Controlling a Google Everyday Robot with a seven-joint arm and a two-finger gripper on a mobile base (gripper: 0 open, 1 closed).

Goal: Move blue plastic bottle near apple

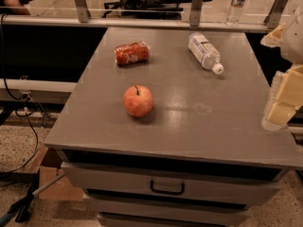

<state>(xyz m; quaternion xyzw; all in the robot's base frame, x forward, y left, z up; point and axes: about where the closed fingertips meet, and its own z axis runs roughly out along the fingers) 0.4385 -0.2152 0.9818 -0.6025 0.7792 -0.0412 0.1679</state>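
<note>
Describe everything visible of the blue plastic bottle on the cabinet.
The blue plastic bottle is clear plastic with a white cap and a white-blue label. It lies on its side at the far right of the grey cabinet top, cap pointing near-right, touching nothing else. The tool hangs at the picture's right edge, apart from it.

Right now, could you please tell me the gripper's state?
Gripper: fully open; it hangs beside the table, apart from the blue plastic bottle.

blue plastic bottle (204,52) label illegible, can (131,53) illegible, gripper (282,103) at right edge
</note>
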